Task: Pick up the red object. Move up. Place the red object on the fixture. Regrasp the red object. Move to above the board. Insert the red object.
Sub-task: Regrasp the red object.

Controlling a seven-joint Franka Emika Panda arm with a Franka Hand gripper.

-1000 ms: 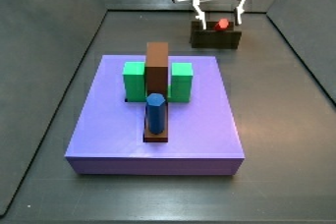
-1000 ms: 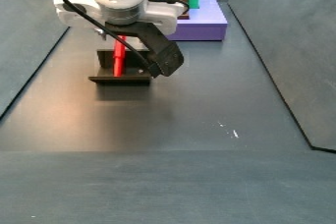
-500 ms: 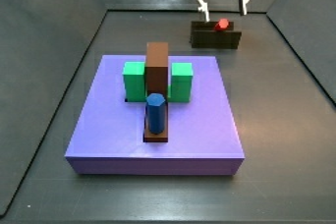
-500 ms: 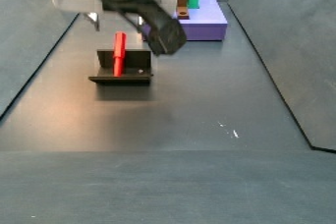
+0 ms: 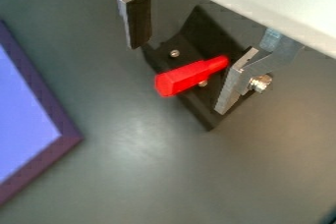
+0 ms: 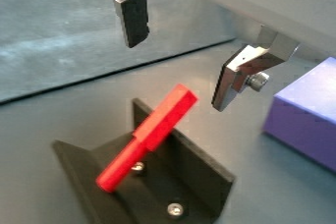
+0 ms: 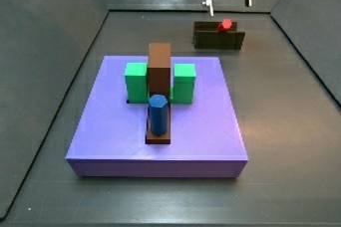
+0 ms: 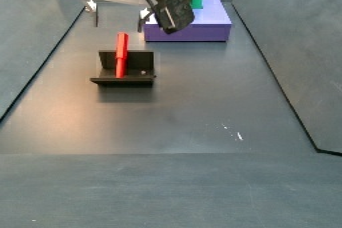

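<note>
From my seat, the gripper hangs above the fixture, jaws spread wide and holding nothing: in both wrist views the two silver finger plates with their dark pads stand clear of everything, with open air between them. The red object sits below that gap, leaning in the fixture's recess, one end resting low on the base plate and the other rising toward me. Its long axis runs at a slant, and in a wrist view it lies roughly across the line joining the two fingers, so I judge a straight descent would bring the pads to either side of it for the regrasp.

The peg is a bright-red, smooth, six-sided stick with a matt finish. The fixture is a dark, flat-faced U-shaped bracket with a screw head showing on its plate.

Farther off, in a side view, the board is a flat lavender slab well apart from the fixture, carrying two green blocks, a brown bar and a blue cylinder.
</note>
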